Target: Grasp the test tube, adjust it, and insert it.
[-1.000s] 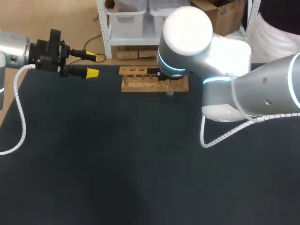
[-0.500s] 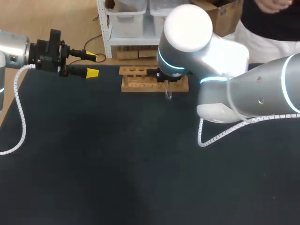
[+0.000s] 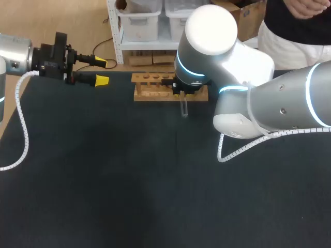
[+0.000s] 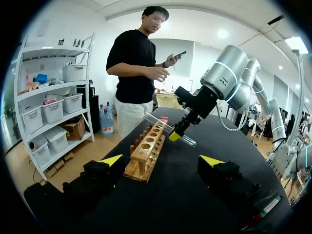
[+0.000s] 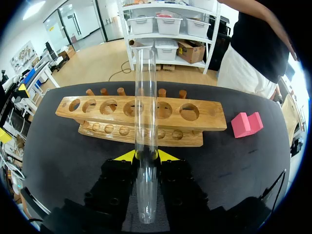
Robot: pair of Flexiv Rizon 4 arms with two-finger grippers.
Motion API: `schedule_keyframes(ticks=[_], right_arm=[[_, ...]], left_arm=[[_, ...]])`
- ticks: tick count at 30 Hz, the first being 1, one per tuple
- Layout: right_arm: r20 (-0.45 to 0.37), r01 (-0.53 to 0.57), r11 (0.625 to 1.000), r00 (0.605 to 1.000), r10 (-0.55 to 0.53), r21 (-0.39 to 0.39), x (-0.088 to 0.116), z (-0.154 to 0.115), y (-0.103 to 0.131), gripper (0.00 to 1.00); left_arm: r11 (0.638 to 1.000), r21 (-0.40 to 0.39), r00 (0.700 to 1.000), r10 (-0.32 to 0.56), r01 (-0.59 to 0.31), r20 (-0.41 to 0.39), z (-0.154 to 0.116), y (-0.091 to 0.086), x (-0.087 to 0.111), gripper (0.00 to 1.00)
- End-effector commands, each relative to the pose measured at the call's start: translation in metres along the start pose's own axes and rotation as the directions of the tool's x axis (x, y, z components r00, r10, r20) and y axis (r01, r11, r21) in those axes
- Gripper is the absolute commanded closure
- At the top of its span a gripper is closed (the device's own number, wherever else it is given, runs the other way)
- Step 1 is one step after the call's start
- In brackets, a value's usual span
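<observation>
Test tube (image 5: pixel 145 97), pinched between the right fingers (image 5: pixel 127 156), now juts farther out in front of the wooden rack (image 5: pixel 204 120) than a second ago, tilted and seemingly clear of every hole. A pink block (image 5: pixel 246 124) lies on the bench (image 3: pixel 103 181) near the rack's end. The left fingers (image 4: pixel 111 160) hang wide apart, empty, well away from the rack.

Our right arm (image 3: pixel 269 103) is all smooth silver-grey shells, with a round white cap (image 3: pixel 211 30) and cyan light rings (image 3: pixel 189 73) glowing at the joints, plus a white coiled cable (image 3: pixel 234 151). Our left arm (image 3: pixel 13 51) is a silver cylinder with its own white coil (image 3: pixel 20 121). The left gripper (image 3: pixel 102 72) is black with yellow tips, and the right gripper (image 5: pixel 146 157) matches it: black blocks, yellow wedges.
</observation>
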State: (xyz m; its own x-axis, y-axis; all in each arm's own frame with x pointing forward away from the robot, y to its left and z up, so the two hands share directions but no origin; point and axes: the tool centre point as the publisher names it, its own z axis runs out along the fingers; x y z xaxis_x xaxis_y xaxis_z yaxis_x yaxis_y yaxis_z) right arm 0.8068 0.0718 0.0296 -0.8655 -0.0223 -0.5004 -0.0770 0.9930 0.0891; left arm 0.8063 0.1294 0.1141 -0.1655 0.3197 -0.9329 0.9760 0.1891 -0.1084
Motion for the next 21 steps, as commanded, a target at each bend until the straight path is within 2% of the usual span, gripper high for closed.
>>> schedule_keyframes(ticks=[1, 13, 21], right_arm=[[-0.011, 0.002, 1.0, 1.0, -0.002, -0.007, 0.0, 0.004, -0.001, 1.0], [-0.017, -0.005, 1.0, 1.0, 0.005, -0.012, 0.001, 0.002, -0.004, 1.0], [0.064, -0.042, 0.999, 0.997, 0.04, 0.034, -0.008, -0.028, -0.007, 1.0]], left_arm=[[1.0, -0.001, 1.0, 0.003, -0.003, 0.002, 0.0, 0.0, 0.001, 0.0], [1.0, -0.001, 1.0, 0.003, -0.003, 0.002, 0.0, 0.0, 0.001, 0.0], [1.0, -0.001, 1.0, 0.003, -0.003, 0.002, 0.0, 0.0, 0.001, 0.0]])
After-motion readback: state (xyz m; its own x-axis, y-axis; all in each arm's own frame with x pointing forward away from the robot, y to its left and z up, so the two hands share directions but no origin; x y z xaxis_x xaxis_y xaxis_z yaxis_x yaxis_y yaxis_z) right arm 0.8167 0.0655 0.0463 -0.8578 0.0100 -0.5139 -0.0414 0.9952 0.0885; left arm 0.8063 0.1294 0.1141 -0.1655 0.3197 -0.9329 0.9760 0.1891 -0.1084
